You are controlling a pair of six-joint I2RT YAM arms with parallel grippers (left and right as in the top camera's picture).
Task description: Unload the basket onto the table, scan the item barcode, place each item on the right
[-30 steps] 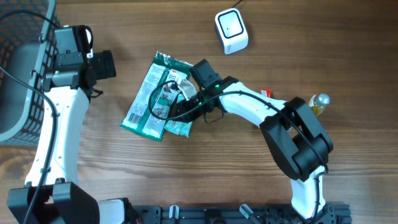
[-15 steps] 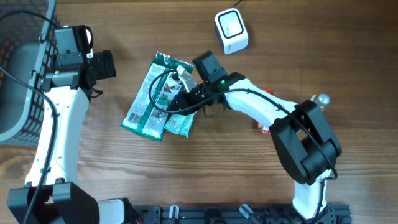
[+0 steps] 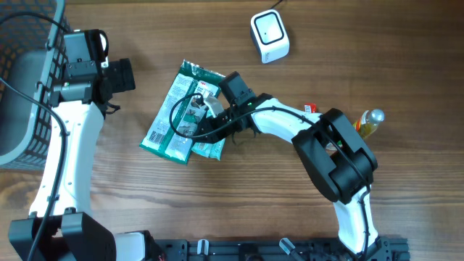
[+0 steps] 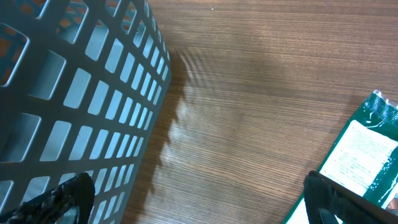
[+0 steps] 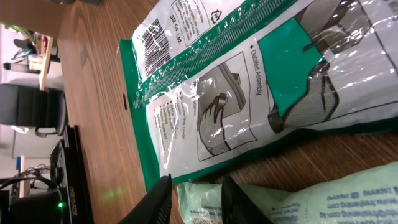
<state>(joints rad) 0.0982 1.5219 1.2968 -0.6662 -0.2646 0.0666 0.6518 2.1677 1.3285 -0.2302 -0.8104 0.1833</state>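
Dark green packet (image 3: pixel 168 123) lies flat on the table (image 3: pixel 239 210), beside a pale green packet (image 3: pixel 211 149), with the scanner (image 3: pixel 270 35) well apart. My right claw (image 5: pixel 196 200) is narrowed at the pale one's edge, but I can't tell if it grips. Left claw (image 4: pixel 196 202) is spread wide beside the basket (image 4: pixel 74 93). A bottle (image 3: pixel 370 120) sits far right.

On the table (image 3: pixel 239 203), the basket (image 3: pixel 18 94) stands at the upper left edge, the scanner (image 3: pixel 270 35) at top right of centre, the large packet (image 3: pixel 163 134) lies flat left of centre with a smaller packet (image 3: pixel 210 148) just beside its lower right edge, and a bottle (image 3: pixel 370 119) lies far right.
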